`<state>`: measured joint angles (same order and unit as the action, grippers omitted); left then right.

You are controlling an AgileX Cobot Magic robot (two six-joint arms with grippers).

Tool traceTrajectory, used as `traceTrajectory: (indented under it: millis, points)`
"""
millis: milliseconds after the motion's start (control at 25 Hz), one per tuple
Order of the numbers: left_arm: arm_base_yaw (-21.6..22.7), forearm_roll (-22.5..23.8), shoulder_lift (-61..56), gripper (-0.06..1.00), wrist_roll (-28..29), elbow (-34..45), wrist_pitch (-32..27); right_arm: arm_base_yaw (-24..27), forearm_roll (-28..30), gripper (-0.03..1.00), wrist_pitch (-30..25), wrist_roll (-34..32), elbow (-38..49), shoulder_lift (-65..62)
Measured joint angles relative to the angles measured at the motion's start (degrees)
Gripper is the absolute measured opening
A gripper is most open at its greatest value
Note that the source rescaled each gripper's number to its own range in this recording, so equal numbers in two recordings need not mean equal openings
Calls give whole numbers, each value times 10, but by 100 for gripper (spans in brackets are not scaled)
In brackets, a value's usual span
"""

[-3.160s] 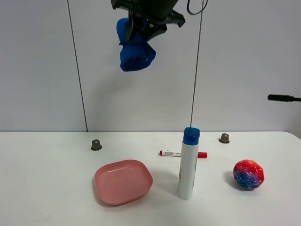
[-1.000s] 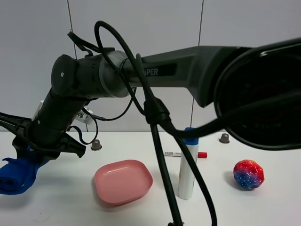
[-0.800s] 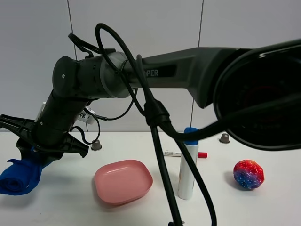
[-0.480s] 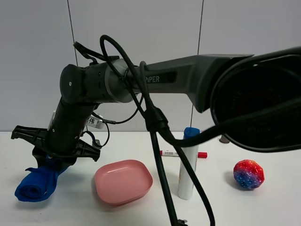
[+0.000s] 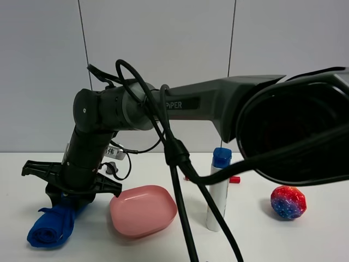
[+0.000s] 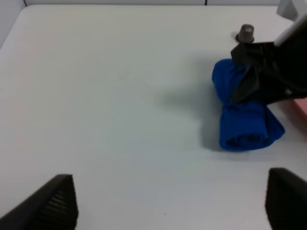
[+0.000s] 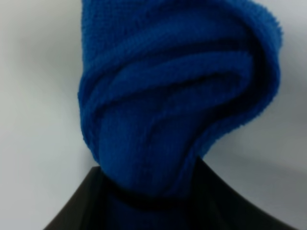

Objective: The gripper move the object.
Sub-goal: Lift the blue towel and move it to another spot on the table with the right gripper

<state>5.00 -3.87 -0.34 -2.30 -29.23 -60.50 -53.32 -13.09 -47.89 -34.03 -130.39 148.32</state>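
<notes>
- Exterior high view: the right arm's forearm and black cable [image 5: 177,180] fill the foreground. They hide most of the red marker [image 5: 234,179], and only its end shows behind the white bottle [image 5: 217,199] with the blue cap.
- The right gripper [image 5: 64,206] reaches across to the left side of the table [image 5: 305,240]. Its jaws are closed on the middle of the rolled blue towel [image 5: 50,228]. The lower end of the towel rests on the table, near the front-left edge.
- The pink plate [image 5: 143,210] lies just beside the gripper, toward the middle. The multicoloured ball [image 5: 288,202] sits well apart on the right.
- Left wrist view: the left gripper [image 6: 172,203] is spread wide and holds nothing. Only its two fingertips show, cut off at the frame corners.
- Bare table lies between the left gripper and the towel [image 6: 244,117]. The right gripper's black jaws pinch the towel at mid-length.
- A grey capsule [image 6: 246,33] stands just beyond the towel. A sliver of the plate shows at the frame edge.
- Right wrist view: the towel fills the frame, out of focus. The dark jaws at its base are blurred.
</notes>
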Motion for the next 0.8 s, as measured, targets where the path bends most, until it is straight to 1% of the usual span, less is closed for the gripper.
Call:
traceTrajectory:
  millis: [240, 280, 320, 360, 440, 480, 520, 600, 680, 800]
  points:
    - [0, 0, 0, 100, 0, 0, 0, 1, 0, 0, 3, 0, 0, 1]
    - [0, 0, 0, 100, 0, 0, 0, 1, 0, 1, 3, 0, 0, 1]
    - [0, 0, 0, 100, 0, 0, 0, 1, 0, 5, 4, 0, 0, 1]
    - [0, 0, 0, 100, 0, 0, 0, 1, 0, 13, 4, 0, 0, 1]
    - [0, 0, 0, 100, 0, 0, 0, 1, -2, 32, 3, 0, 0, 1]
    - [0, 0, 0, 100, 0, 0, 0, 1, -4, 46, 3, 0, 0, 1]
    - [0, 0, 0, 100, 0, 0, 0, 1, -9, 55, 2, 0, 0, 1]
    - [0, 0, 0, 100, 0, 0, 0, 1, -19, 69, 0, 1, 0, 1]
    - [0, 0, 0, 100, 0, 0, 0, 1, -31, 75, 1, 8, 0, 1]
    - [0, 0, 0, 100, 0, 0, 0, 1, -43, 77, 1, 28, 0, -4]
